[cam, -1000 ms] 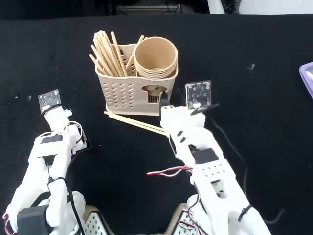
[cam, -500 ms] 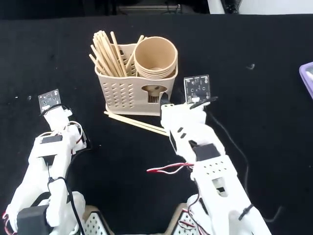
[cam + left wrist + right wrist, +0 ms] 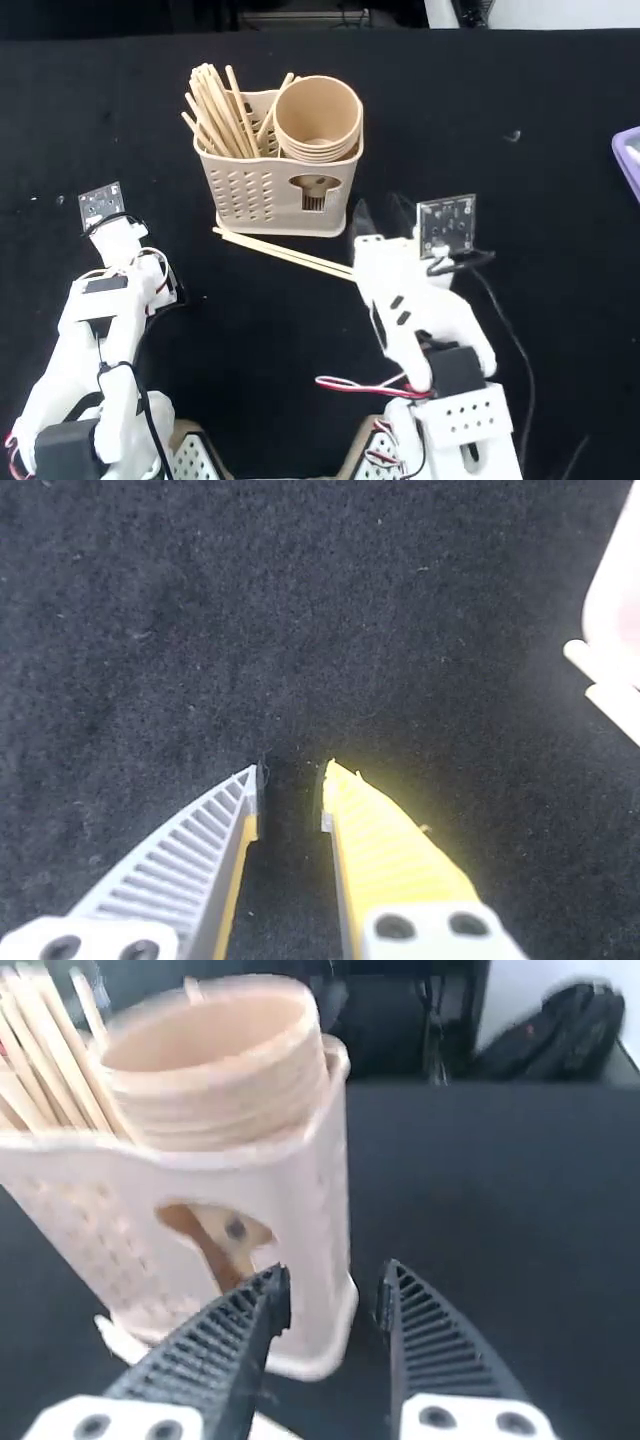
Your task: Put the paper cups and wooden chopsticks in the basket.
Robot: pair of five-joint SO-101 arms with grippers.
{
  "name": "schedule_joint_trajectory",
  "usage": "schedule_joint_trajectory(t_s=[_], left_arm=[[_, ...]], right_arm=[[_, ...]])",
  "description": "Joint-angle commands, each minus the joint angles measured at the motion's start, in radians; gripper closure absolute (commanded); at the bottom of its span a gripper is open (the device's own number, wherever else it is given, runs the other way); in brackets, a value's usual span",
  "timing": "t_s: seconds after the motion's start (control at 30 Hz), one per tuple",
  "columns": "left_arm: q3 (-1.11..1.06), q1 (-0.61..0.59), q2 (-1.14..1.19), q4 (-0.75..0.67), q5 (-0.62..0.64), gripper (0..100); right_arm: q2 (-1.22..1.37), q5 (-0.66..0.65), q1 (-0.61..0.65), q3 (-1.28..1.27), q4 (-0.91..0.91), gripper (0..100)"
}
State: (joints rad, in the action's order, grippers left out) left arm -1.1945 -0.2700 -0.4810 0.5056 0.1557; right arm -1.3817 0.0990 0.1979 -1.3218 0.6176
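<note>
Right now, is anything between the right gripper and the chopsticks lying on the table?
Nothing visible. The chopsticks lie on the cloth before the basket, one end under the right arm; the right gripper hangs open beside the basket.

The black table (image 3: 520,100) carries a basket (image 3: 265,190) just ahead and left of the right gripper (image 3: 378,218). Loose chopsticks (image 3: 280,250) lie before the basket, reaching that gripper. A purple object (image 3: 628,160) sits far to its right.

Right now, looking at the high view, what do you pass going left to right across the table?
Left arm, wooden chopsticks in the basket, paper cups, right end effector, purple object at the edge.
</note>
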Motion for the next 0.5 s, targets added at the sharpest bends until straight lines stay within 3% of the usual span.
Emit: schedule_joint_trajectory(t_s=[0.0, 0.2, 0.47], left_arm=[[0.053, 0.012, 0.002, -0.012, -0.011, 88], [0.051, 0.012, 0.002, -0.012, -0.011, 88], [0.051, 0.012, 0.002, -0.012, -0.011, 88]], right_arm=[[0.016, -0.098, -0.032, 0.168, 0.218, 84.7], [0.194, -0.224, -0.066, 0.314, 0.456, 84.7], [0.479, -0.364, -0.13, 0.332, 0.476, 84.7]])
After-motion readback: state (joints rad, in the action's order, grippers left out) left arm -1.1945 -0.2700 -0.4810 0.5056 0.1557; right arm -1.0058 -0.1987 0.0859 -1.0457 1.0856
